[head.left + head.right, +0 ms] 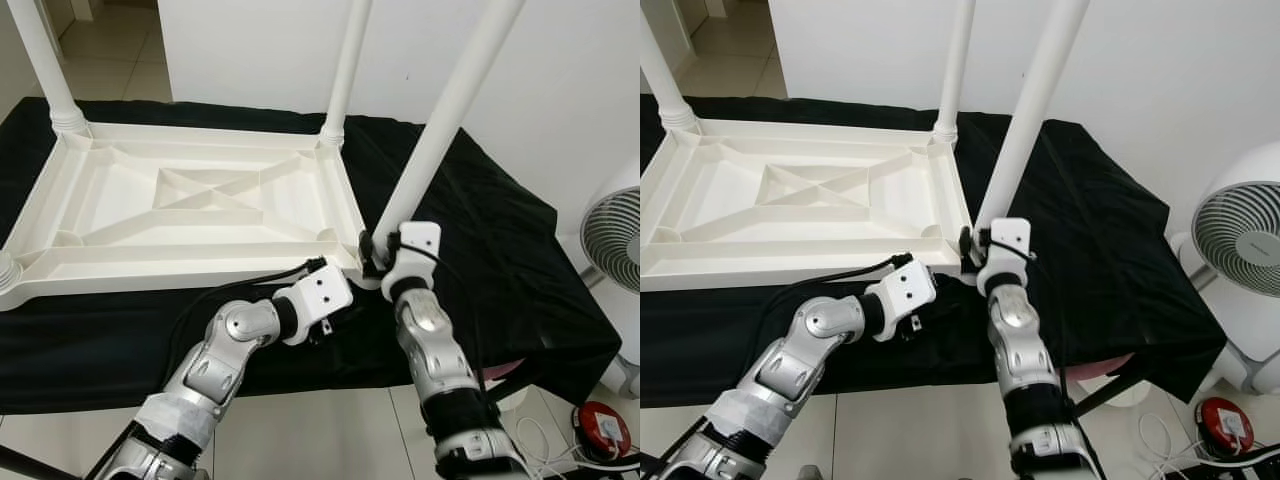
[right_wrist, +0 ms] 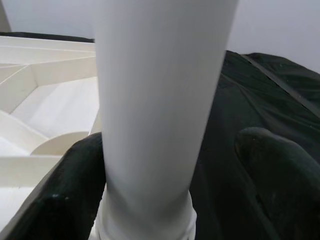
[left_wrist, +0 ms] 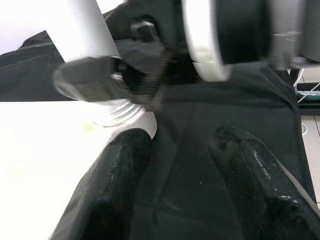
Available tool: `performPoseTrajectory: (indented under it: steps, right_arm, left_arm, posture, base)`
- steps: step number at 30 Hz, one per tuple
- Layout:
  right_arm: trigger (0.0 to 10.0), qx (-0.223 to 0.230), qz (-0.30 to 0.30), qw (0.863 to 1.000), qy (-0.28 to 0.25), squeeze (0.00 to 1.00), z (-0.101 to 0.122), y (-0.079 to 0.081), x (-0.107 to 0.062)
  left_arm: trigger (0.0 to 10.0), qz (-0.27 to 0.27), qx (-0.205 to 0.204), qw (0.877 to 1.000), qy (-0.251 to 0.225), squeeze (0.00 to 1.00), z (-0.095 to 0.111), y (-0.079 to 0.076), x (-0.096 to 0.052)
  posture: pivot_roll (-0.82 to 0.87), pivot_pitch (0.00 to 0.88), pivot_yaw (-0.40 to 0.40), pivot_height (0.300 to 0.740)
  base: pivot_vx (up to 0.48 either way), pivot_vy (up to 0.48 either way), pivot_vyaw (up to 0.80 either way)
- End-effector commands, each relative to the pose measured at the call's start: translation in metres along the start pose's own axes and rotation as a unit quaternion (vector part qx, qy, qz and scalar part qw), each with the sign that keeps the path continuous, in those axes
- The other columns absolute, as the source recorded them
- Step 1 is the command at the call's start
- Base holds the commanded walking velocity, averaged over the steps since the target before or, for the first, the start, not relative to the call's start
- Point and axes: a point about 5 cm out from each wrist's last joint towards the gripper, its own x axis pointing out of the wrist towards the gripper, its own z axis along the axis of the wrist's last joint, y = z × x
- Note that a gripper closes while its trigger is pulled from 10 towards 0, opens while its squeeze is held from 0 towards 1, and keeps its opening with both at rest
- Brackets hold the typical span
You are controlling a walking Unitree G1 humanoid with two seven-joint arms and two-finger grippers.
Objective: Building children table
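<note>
Right gripper (image 1: 372, 252) at the base of a white table leg (image 1: 440, 125)
Its forearm rises upright, fingers spread around the leg at the near right corner of the upturned white tabletop (image 1: 190, 205) on black cloth (image 1: 480, 250); the left gripper (image 3: 180, 165), elbow bent, reaches in beside it, fingers parted and empty

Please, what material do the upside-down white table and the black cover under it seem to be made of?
The white table looks like moulded plastic with a smooth, slightly glossy finish: its underside shows cast ribs and one-piece corners. The black cover looks like matte woven cloth: it drapes over the edge and shows soft folds, though the exact fibre cannot be told.
</note>
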Motion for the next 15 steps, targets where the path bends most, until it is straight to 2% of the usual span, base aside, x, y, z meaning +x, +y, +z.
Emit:
performPoseTrajectory:
  steps: [1,2,7,12,15]
  right_arm:
    - [10.0,-0.014,0.013,1.000,-0.014,0.00,0.002,-0.004,-0.007]
    - [10.0,-0.018,0.026,0.999,-0.022,0.00,0.002,-0.006,-0.013]
    - [10.0,-0.019,0.042,0.999,-0.027,0.00,0.001,-0.009,-0.023]
    - [10.0,-0.020,0.050,0.999,-0.005,0.00,-0.009,-0.009,-0.039]
    - [10.0,-0.016,0.055,0.998,0.002,0.00,-0.012,-0.006,-0.043]
  left_arm:
    - [10.0,0.042,0.000,0.999,-0.001,0.00,0.001,0.004,-0.001]
    - [10.0,0.043,-0.001,0.999,-0.003,0.00,0.002,0.005,-0.002]
    - [10.0,0.045,0.001,0.999,-0.004,0.00,0.002,0.007,-0.004]
    - [10.0,0.069,-0.016,0.997,-0.018,0.00,0.005,0.015,-0.007]
    - [10.0,0.078,-0.022,0.996,-0.025,0.00,0.007,0.018,-0.008]
  posture:
    - [-0.04,0.000,-0.087,0.740]
    - [-0.04,0.000,-0.085,0.740]
    - [-0.04,0.000,-0.083,0.740]
    - [-0.04,0.000,-0.083,0.740]
    - [-0.04,0.000,-0.085,0.740]
  base:
    - [0.000,0.000,0.00]
    - [0.000,0.000,0.00]
    - [0.000,0.000,0.00]
    - [0.000,0.000,0.00]
    - [0.000,0.000,0.00]
